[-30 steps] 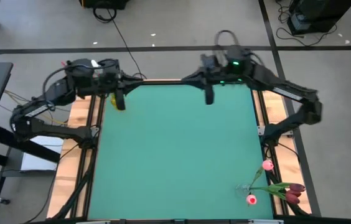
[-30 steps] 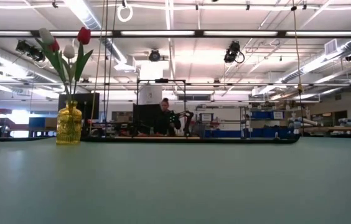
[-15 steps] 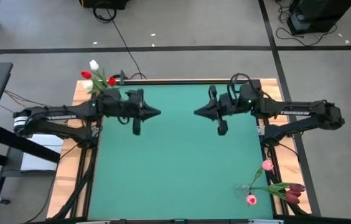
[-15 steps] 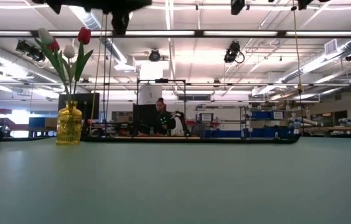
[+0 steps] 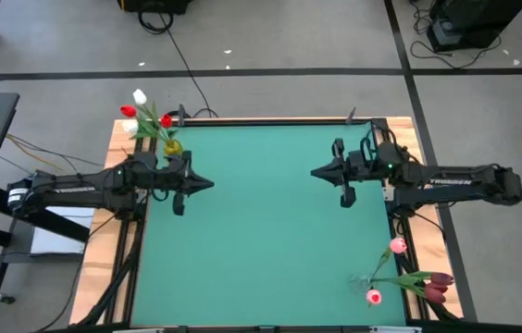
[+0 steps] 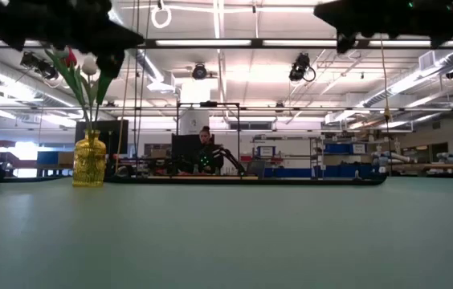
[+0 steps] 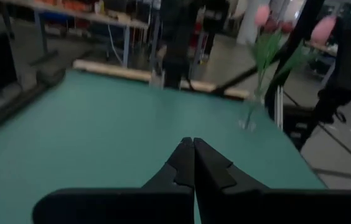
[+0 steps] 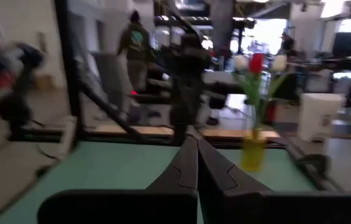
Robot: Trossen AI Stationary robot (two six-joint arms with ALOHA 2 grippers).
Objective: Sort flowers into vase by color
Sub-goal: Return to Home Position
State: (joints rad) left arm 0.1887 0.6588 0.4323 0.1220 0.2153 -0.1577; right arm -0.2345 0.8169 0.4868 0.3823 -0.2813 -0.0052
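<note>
A yellow vase stands at the table's far left corner and holds red and white flowers; it also shows in the low view and the right wrist view. At the near right, pink and dark maroon flowers stand in a clear vase. My left gripper hangs shut over the table's left side, just nearer than the yellow vase, and points right. My right gripper hangs shut over the right side and points left. Neither holds anything.
Green mat between the two grippers lies bare. Wooden strips and a dark frame run along the table's left and right edges. A person stands in the room beyond the far edge.
Both arms have swung away from the table's far edge toward the near side and come down, then drawn back toward their own sides. The left arm now covers only the lower part of the yellow vase in the high view. Both arms now show at the top of the low view.
</note>
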